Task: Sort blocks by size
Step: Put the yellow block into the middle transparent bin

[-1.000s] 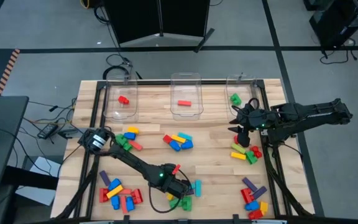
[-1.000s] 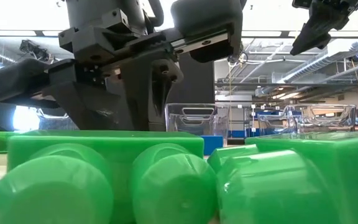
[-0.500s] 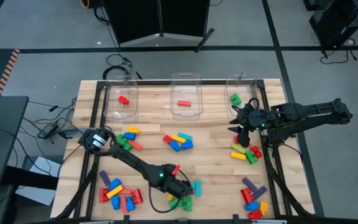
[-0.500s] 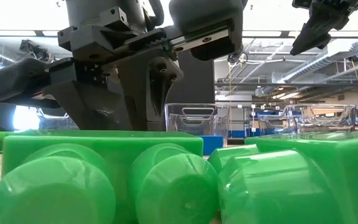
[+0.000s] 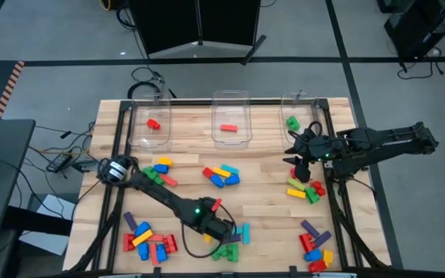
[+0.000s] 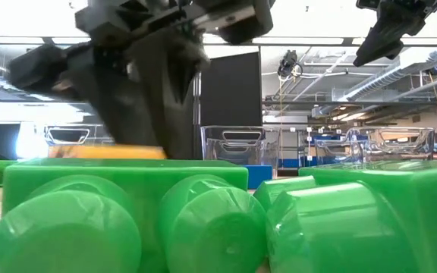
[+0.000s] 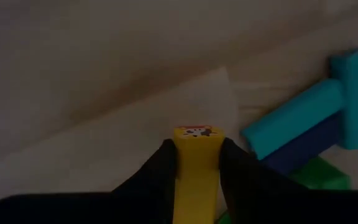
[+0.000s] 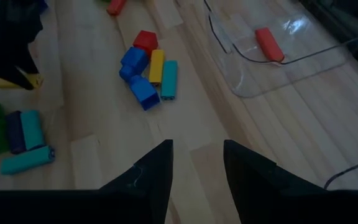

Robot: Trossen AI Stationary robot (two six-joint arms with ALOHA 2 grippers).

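On the wooden table (image 5: 269, 201), scattered blocks (image 5: 221, 175) before three clear bins (image 5: 231, 116).

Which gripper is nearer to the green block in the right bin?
Right. The right gripper hovers just in front of the green block; the left gripper, holding a yellow block, is far across the table.

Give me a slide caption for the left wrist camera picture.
Left gripper clamps a yellow block above the wooden table, cyan blocks nearby.
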